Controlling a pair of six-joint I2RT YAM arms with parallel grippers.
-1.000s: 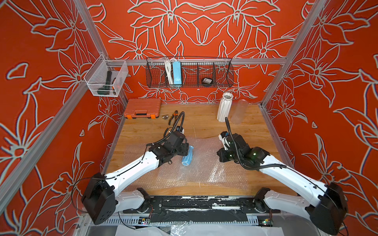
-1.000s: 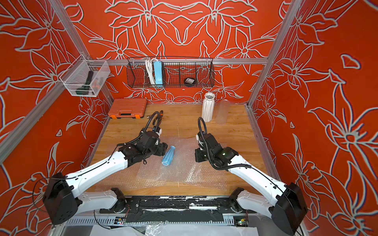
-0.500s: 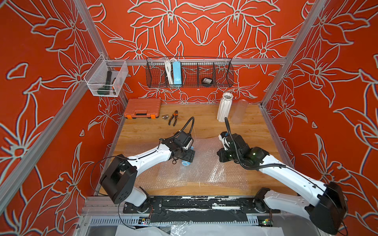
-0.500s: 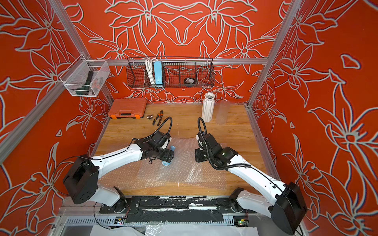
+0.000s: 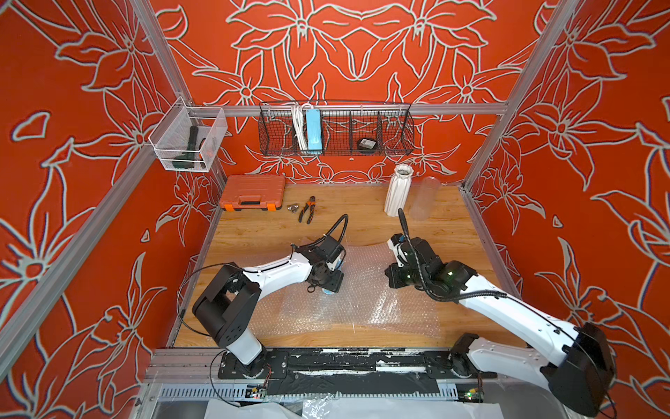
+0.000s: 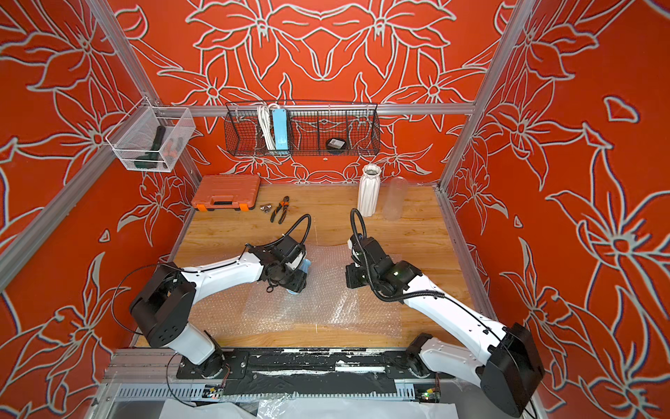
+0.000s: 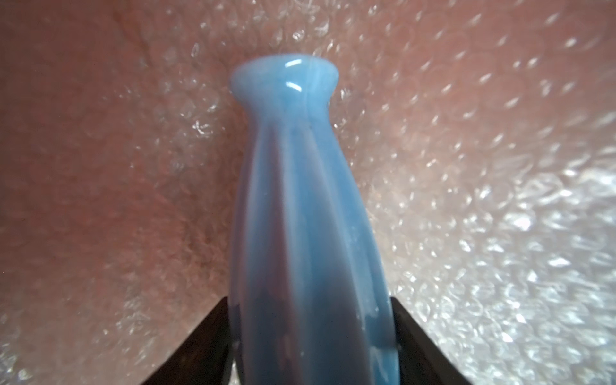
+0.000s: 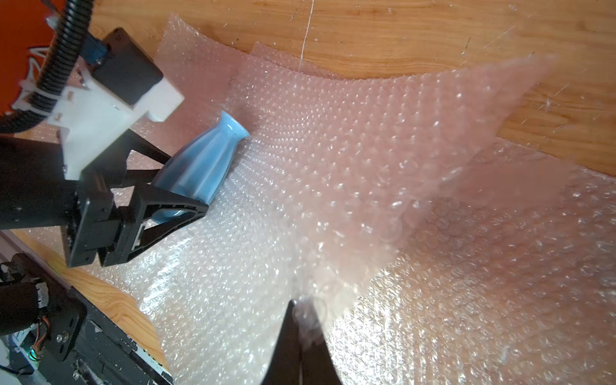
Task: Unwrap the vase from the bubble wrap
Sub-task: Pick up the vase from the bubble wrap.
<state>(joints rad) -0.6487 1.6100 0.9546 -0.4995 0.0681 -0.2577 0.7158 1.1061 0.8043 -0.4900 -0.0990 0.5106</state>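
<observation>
Near edge: clear, bubbled plastic bubble wrap (image 5: 362, 312) lies spread mostly flat on the light wooden table (image 5: 362, 225); it looks like overlapping sheets.

The right gripper (image 8: 301, 311) is pinched shut on an edge of the bubble wrap, and the sheet rises off the tabletop there. It is probably holding the wrap aside and anchored so it doesn't drag along with the vase.

The left gripper (image 8: 185, 183) is closed on the wide body of the small glossy light-blue ceramic vase (image 8: 213, 146). The left wrist view shows both black fingers (image 7: 206, 340) touching its sides. The vase is tilted roughly on its side over the wrap, neck pointing away from the gripper, with nothing around it, so unwrapping looks basically done. The grip on the body is likely for lifting it clear. The glaze is slick, so it could slip.

Further back, well apart:
- black-and-orange pliers (image 5: 307, 208)
- an orange plastic tool case (image 5: 252, 192)
- a tall white ribbed vase (image 5: 398, 190), upright beside a clear cylinder (image 5: 424, 199) (rolled wrap? cannot tell)

Back wall: a black wire basket (image 5: 335, 152).
</observation>
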